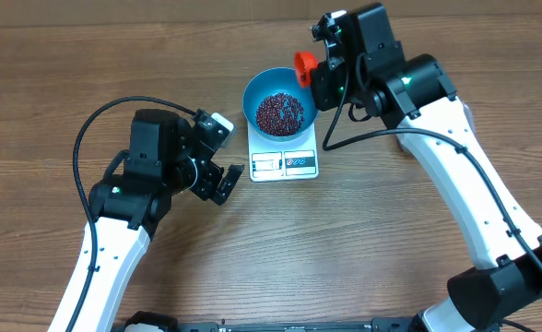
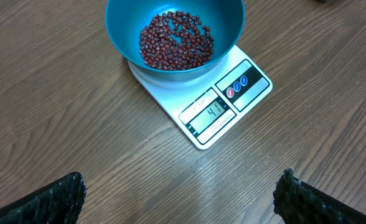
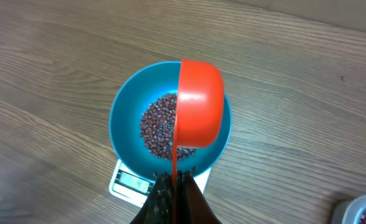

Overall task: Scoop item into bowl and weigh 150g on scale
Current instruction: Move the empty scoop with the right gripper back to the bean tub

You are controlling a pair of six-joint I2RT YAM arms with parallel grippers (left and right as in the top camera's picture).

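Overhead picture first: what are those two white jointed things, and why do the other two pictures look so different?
They are two robot arms, the left arm and the right arm, at a wooden table. The overhead picture comes from a fixed camera above. The other two come from a camera on each wrist, looking past that arm's own end effector. On the table a white scale carries a teal bowl with dark red beans in it. The right end effector is shut on the handle of an orange scoop, held over the bowl. The left end effector is open, holds nothing and faces the scale.
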